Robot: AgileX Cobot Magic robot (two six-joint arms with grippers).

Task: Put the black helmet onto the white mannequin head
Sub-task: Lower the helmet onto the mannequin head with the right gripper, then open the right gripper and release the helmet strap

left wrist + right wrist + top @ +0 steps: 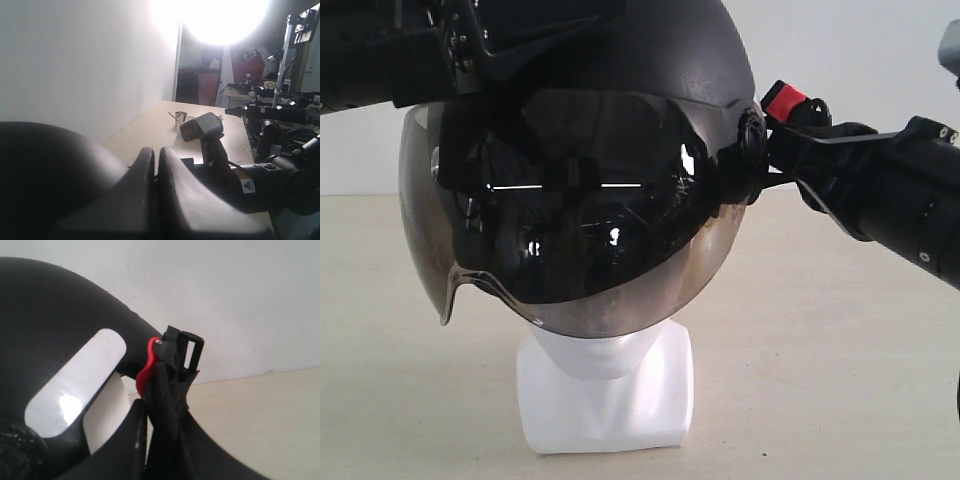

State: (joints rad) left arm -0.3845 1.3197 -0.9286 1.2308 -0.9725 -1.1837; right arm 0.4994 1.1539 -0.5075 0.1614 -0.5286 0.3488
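The black helmet (650, 60) sits low over the white mannequin head (605, 390). Its smoky visor (570, 250) covers the face, so only the chin and blocky neck base show. My right gripper (790, 125) is at the helmet's right side, shut on the black chin strap (170, 390) just below its red buckle (147, 370). The helmet shell (50, 315) is close beside it. My left gripper (560, 25) lies across the helmet's top left. Its fingers (156, 152) are pressed together next to the dome (40, 170), and I see nothing between them.
The mannequin stands on a beige table (840, 380) in front of a white wall (840, 60). The right arm (280, 180) stretches across behind the left gripper. A small metal object (179, 116) lies far down the table.
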